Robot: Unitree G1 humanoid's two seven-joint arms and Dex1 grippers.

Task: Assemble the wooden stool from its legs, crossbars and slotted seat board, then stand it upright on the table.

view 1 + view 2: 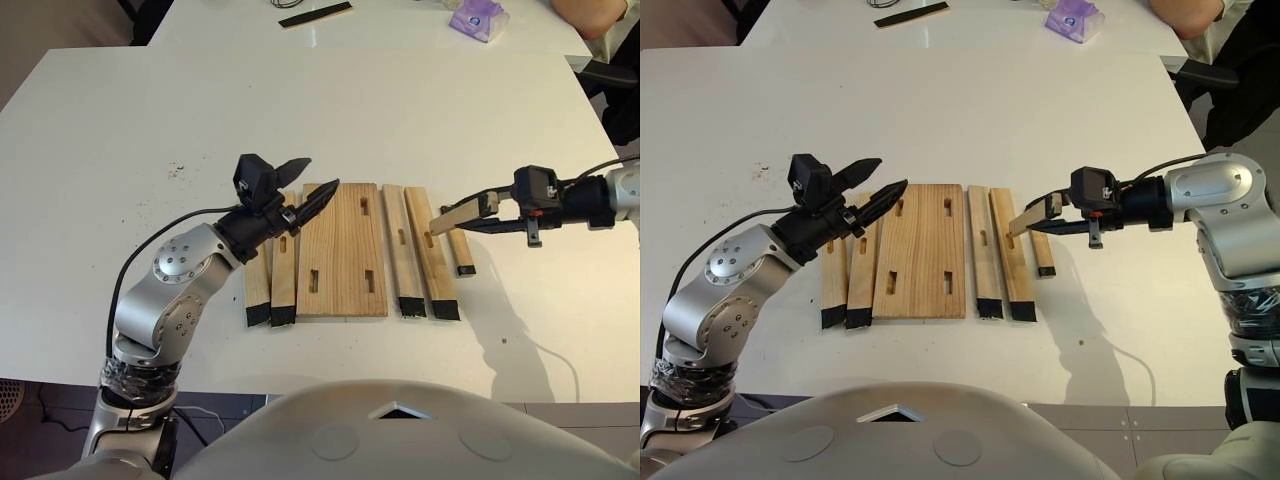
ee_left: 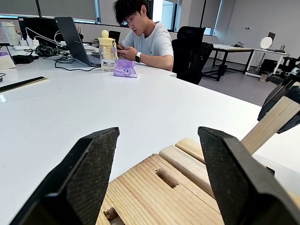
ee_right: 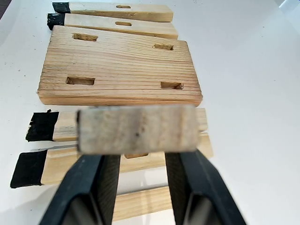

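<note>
The slotted seat board lies flat mid-table. Two black-tipped legs lie along its left side and two more along its right. A thin crossbar rests beside the right-hand legs. My right gripper hovers above those legs, shut on a short wooden crossbar that points toward the board. My left gripper is open, raised just over the board's far left corner, with nothing between its fingers. The board lies below them.
A black strip and a purple packet lie at the far side of the white table. The table's left, far and front areas are bare. Some dark crumbs lie left of the parts.
</note>
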